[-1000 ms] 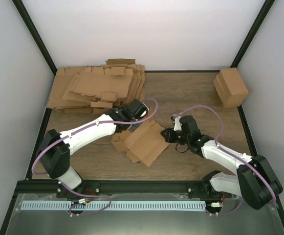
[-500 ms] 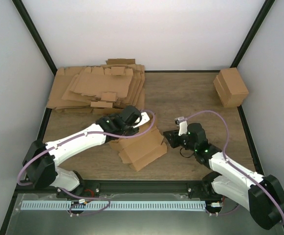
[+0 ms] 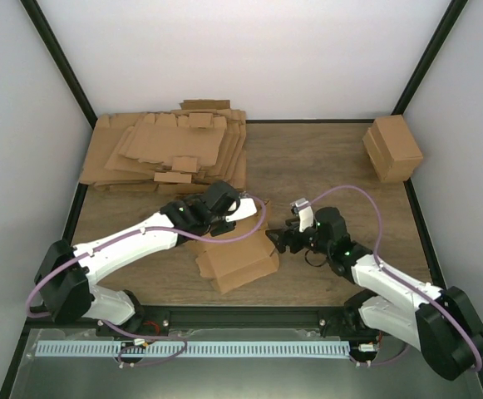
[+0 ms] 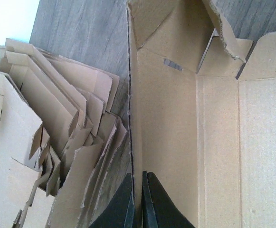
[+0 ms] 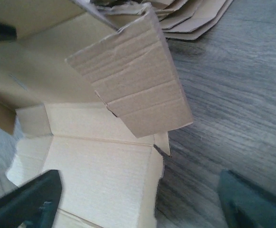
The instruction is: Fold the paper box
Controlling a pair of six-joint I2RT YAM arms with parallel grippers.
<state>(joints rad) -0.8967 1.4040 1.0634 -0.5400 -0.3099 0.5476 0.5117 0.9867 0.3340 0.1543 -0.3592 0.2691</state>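
While the top view hides it, left pincer (image 4: pixel 137 178) pinches the paper box (image 4: pixel 171 123) wall, right pincer (image 5: pixel 140 183) wide apart

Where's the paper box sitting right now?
In the top view the paper box lies near centre of the table, just this side of the cardboard pile, between the left gripper, shut on its wall, and the open right gripper.

Plain brown paper box (image 3: pixel 237 253); grey-brown wood-grain table (image 3: pixel 324 162).
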